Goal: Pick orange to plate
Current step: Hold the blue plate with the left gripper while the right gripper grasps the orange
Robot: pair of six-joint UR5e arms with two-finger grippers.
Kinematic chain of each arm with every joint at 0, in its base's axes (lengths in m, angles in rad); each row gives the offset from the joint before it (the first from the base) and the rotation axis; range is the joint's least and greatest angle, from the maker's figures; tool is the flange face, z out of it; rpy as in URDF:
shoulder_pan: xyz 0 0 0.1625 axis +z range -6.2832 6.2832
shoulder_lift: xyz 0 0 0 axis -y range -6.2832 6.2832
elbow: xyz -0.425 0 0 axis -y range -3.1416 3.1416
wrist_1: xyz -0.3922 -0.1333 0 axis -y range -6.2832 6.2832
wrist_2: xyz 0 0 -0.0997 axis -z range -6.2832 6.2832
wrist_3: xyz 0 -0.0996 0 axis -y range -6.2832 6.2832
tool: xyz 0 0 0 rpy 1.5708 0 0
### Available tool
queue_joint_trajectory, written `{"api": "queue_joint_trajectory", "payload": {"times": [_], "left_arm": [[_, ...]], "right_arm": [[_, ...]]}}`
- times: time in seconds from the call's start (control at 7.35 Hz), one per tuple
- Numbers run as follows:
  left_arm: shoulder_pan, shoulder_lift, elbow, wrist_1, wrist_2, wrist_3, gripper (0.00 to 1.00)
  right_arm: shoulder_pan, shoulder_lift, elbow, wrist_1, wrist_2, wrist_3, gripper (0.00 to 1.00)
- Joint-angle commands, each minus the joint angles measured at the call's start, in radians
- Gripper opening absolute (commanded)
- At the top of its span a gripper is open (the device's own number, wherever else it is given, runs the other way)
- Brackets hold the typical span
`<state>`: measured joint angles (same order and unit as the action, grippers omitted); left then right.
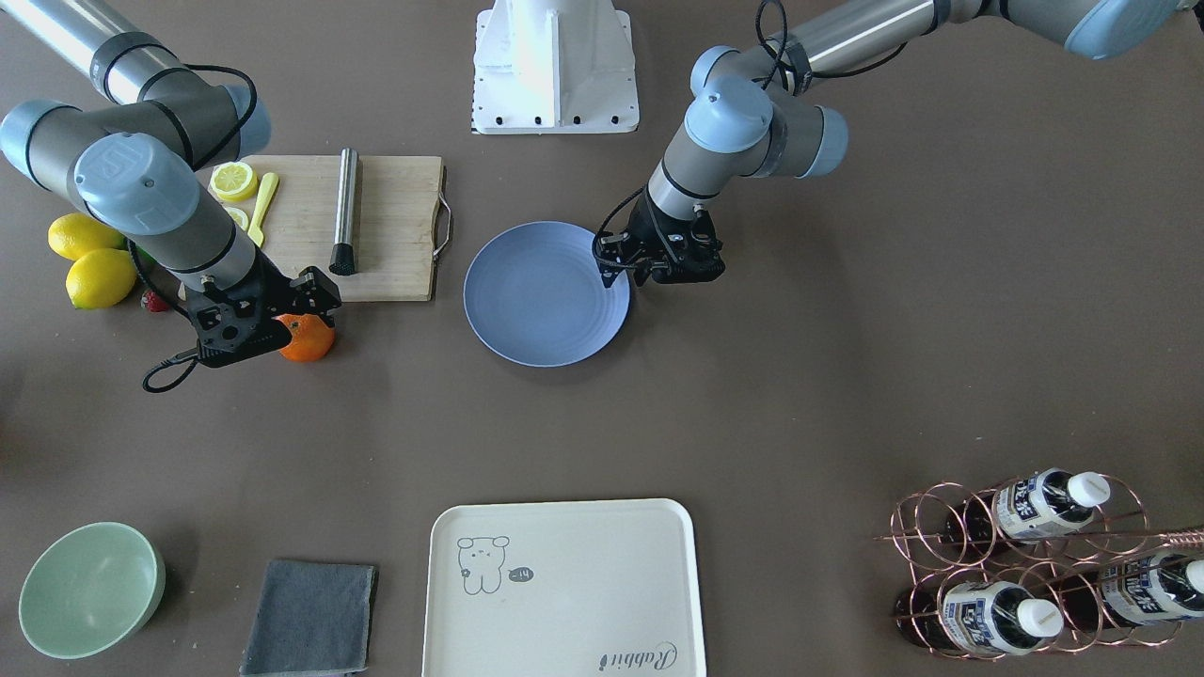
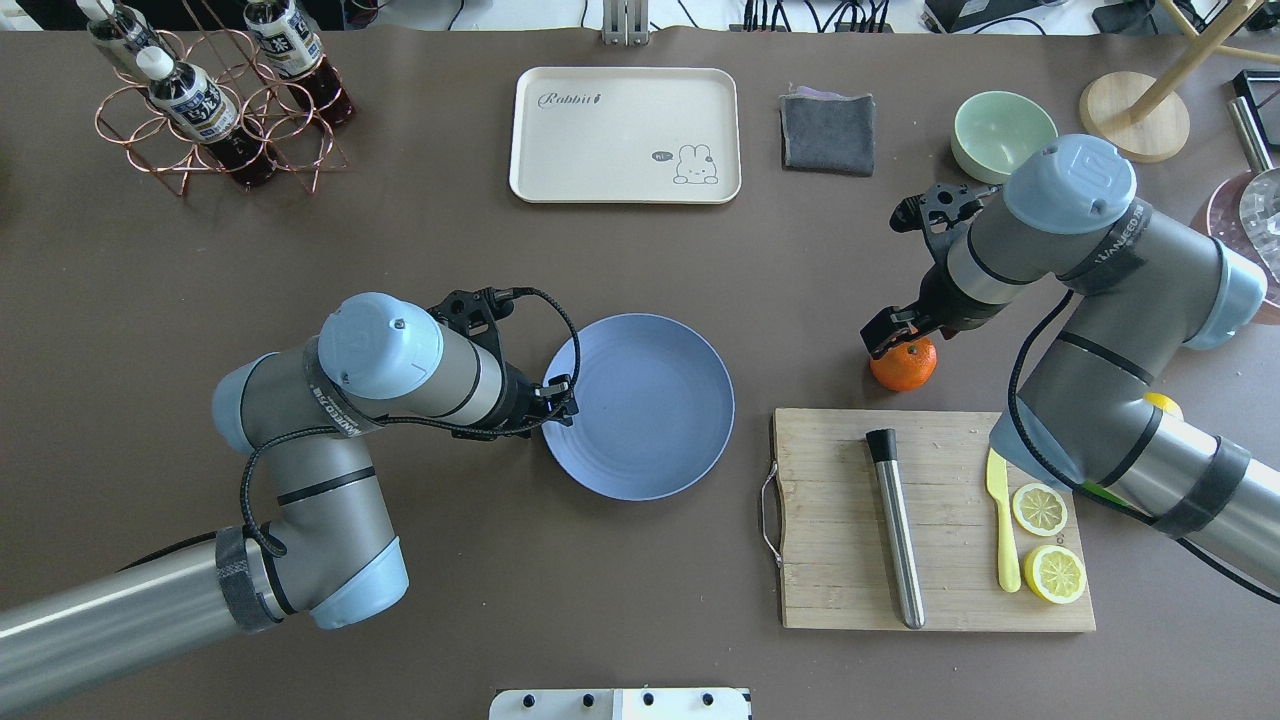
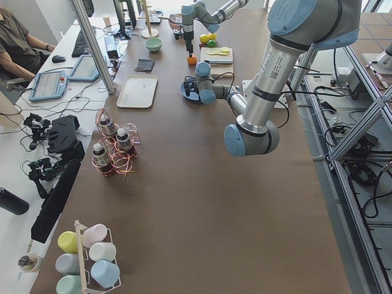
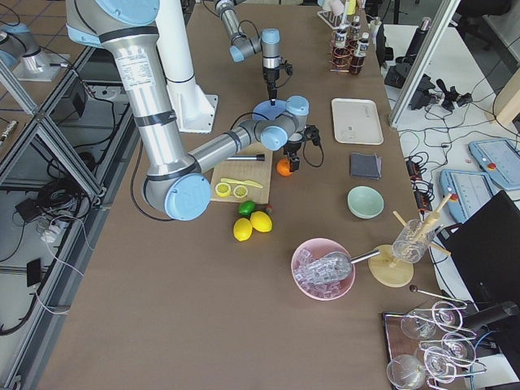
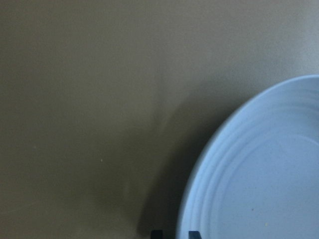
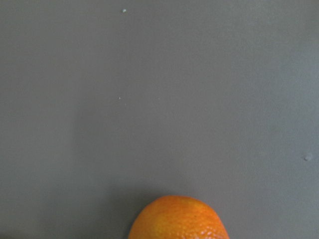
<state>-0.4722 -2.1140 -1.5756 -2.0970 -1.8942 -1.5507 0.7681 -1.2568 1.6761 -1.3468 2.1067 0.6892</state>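
Note:
The orange (image 1: 308, 340) (image 2: 905, 367) rests on the brown table, just off the cutting board's corner. My right gripper (image 1: 293, 318) (image 2: 898, 338) hangs directly over it and looks open; the right wrist view shows only the orange's top (image 6: 179, 219) and no fingertips. The blue plate (image 1: 546, 293) (image 2: 640, 405) lies empty at the table's middle. My left gripper (image 1: 616, 275) (image 2: 560, 395) sits low at the plate's rim, partly open and empty. In the left wrist view its fingertips (image 5: 157, 234) stand apart, on either side of the plate's rim.
A wooden cutting board (image 2: 940, 600) carries a metal muddler (image 2: 895, 525), a yellow knife (image 2: 1003, 535) and two lemon halves (image 2: 1040, 508). Whole lemons (image 1: 94, 277) lie beside the right arm. Cream tray (image 2: 625, 90), grey cloth (image 2: 827, 130), green bowl (image 2: 1003, 132) and bottle rack (image 2: 200, 100) line the far side.

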Motion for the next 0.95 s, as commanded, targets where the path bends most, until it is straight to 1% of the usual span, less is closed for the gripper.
{"api": "queue_joint_trajectory", "payload": {"times": [0.0,0.14,0.27,0.41,0.54,0.68,0.82], "left_arm": [[0.004,0.0,-0.003,0.0,0.014,0.0,0.97],[0.004,0.0,-0.004,0.0,0.014,-0.002,0.96],[0.004,0.0,-0.003,0.0,0.014,0.0,0.96],[0.004,0.002,-0.001,0.0,0.014,0.0,0.96],[0.004,0.003,0.0,0.0,0.014,0.0,0.96],[0.003,0.006,-0.001,0.0,0.018,0.001,0.96],[-0.015,0.014,-0.02,-0.006,0.018,0.004,0.96]], "right_arm": [[-0.012,0.002,-0.025,0.0,-0.011,0.001,1.0],[-0.012,0.002,-0.027,0.0,-0.011,0.003,0.92],[-0.012,0.005,-0.026,0.0,-0.011,0.007,0.3],[-0.012,0.013,-0.027,-0.002,-0.007,0.006,0.0],[-0.012,0.029,-0.023,-0.012,0.001,0.007,0.0],[-0.012,0.107,-0.023,-0.07,0.002,0.032,0.0],[-0.022,0.222,-0.023,-0.16,0.003,0.111,0.0]]}}
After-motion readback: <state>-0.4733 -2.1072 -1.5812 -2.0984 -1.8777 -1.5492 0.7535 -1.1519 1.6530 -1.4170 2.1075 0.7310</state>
